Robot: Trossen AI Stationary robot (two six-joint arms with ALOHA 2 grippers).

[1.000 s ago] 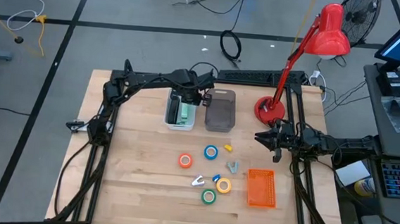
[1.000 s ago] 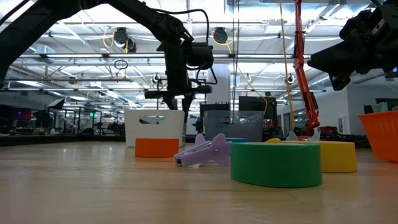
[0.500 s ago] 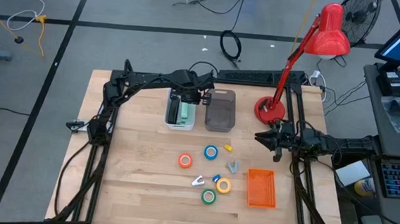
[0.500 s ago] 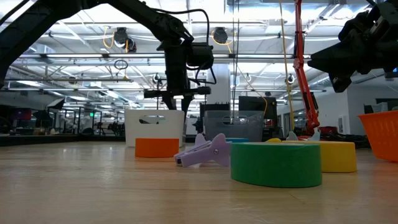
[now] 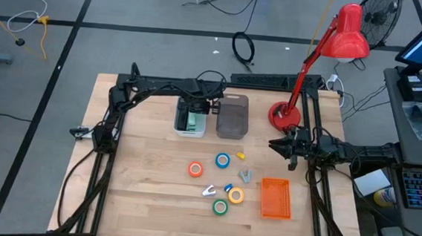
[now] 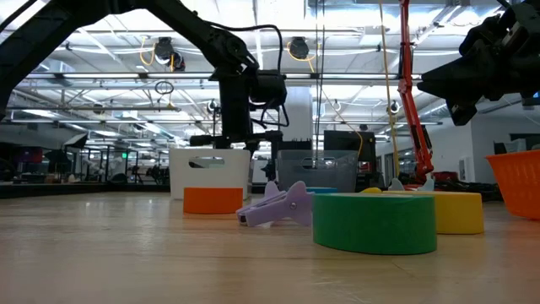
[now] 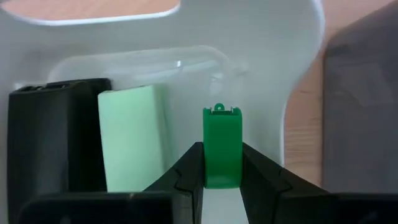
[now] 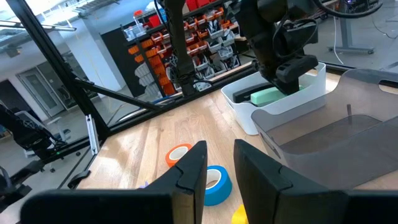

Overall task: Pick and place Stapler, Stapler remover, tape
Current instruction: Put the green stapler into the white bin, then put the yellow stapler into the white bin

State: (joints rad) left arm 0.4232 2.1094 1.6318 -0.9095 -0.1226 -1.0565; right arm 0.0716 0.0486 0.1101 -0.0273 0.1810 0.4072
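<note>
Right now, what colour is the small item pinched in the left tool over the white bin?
Green; the left wrist view shows it best.

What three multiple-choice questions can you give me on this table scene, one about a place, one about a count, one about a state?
1. Where is the left gripper?
A. over the white bin
B. over the orange basket
C. beside the red lamp

2. How many tape rolls lie on the table?
A. two
B. four
C. six

3. What are the left gripper's fingers doing?
A. spread, empty
B. shut on a green stapler
C. shut on a tape roll

Key: 1 A, high view shows it there. 2 B, orange, blue, green, yellow. 3 B, left wrist view shows it clamped.
</note>
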